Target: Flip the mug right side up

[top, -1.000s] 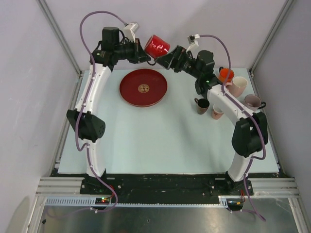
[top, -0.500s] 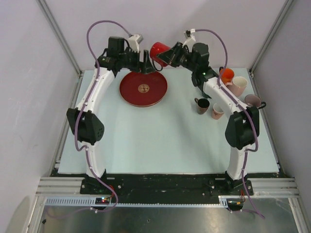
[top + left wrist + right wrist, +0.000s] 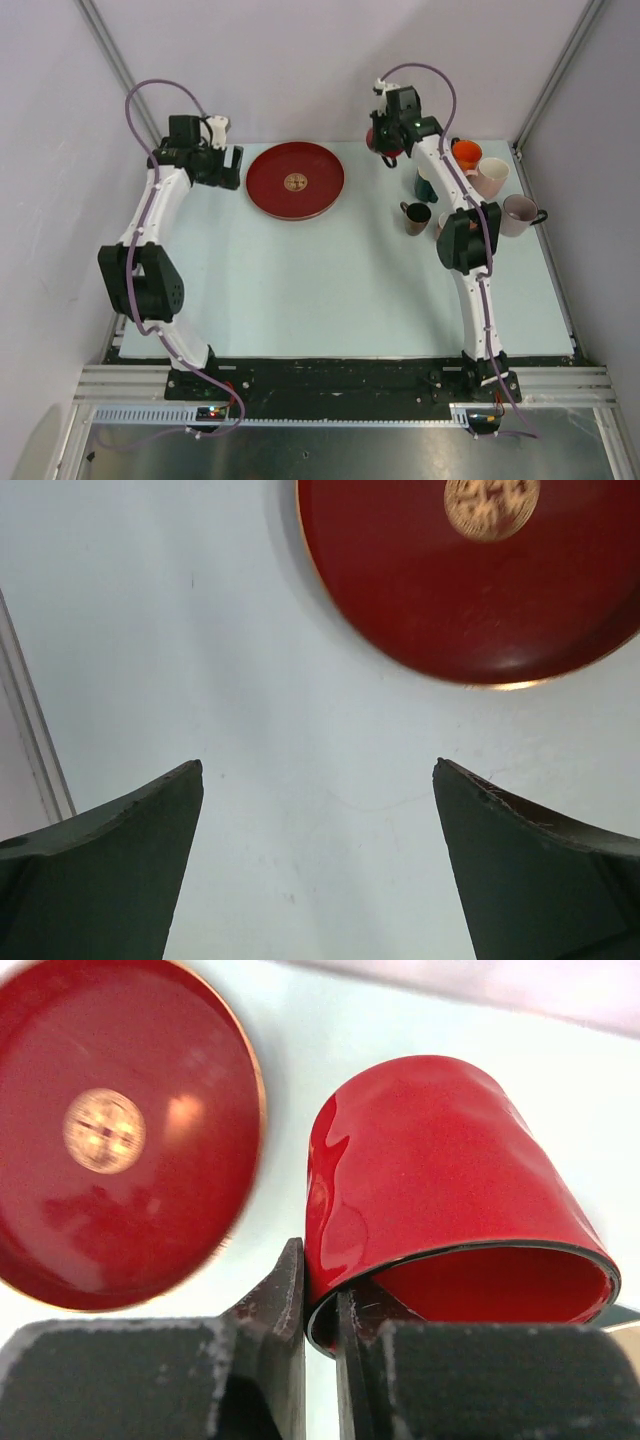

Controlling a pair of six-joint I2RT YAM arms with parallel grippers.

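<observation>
Nearest, the pale tabletop (image 3: 300,290) carries nothing between the two arm bases and the middle of the workspace. Further out on the right stands a cluster of crockery: a small brown cup (image 3: 415,217), a pink cup (image 3: 441,228) largely covered by the right arm's elbow, a mauve mug (image 3: 520,211), a dark teal cup (image 3: 426,188), a cream mug (image 3: 490,177) and an orange cup (image 3: 464,153). The right arm runs directly over this group. Left of centre, toward the far edge, lies a red plate (image 3: 296,180) with a gold emblem at its middle. The left hand (image 3: 318,770) sits beside the plate's left rim, fingers spread wide and released, nothing between them, only bare tabletop beneath. At the far right of the plate, the right hand (image 3: 320,1295) is clenched on the red mug (image 3: 440,1190), pinching its wall at the rim, one finger inside and one outside, the mouth facing the wrist camera. From overhead the wrist hides most of the mug, so its tilt relative to the tabletop cannot be settled.
</observation>
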